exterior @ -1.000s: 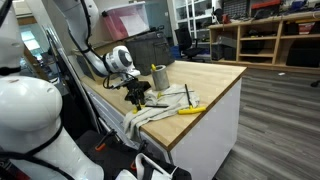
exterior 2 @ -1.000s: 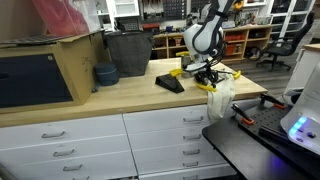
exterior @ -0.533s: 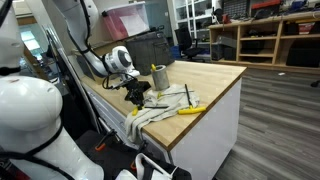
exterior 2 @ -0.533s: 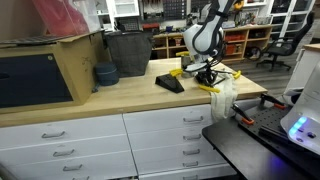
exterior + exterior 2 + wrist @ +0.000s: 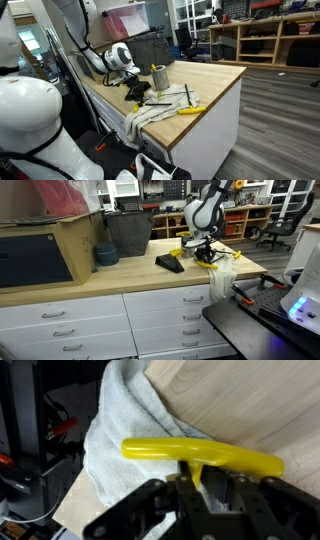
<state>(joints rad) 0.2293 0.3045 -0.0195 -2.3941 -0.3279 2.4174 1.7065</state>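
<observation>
With your gripper [image 5: 210,488] pinched shut on only the short stem of the yellow tool [image 5: 160,452], over the white towel [image 5: 120,430] at the table [image 5: 265,400] edge, a quick tilt could twist it loose and drop it floorward.

Bright, even overhead workshop light; soft shadows; wrist view blurred up close

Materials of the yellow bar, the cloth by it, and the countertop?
Yellow bar-shaped handle: likely plastic, smooth, glossy highlights.
Pale grey cloth: terry-like fabric, fuzzy nap, soft folds.
Light countertop: wood or wood laminate, matte, visible grain.
</observation>
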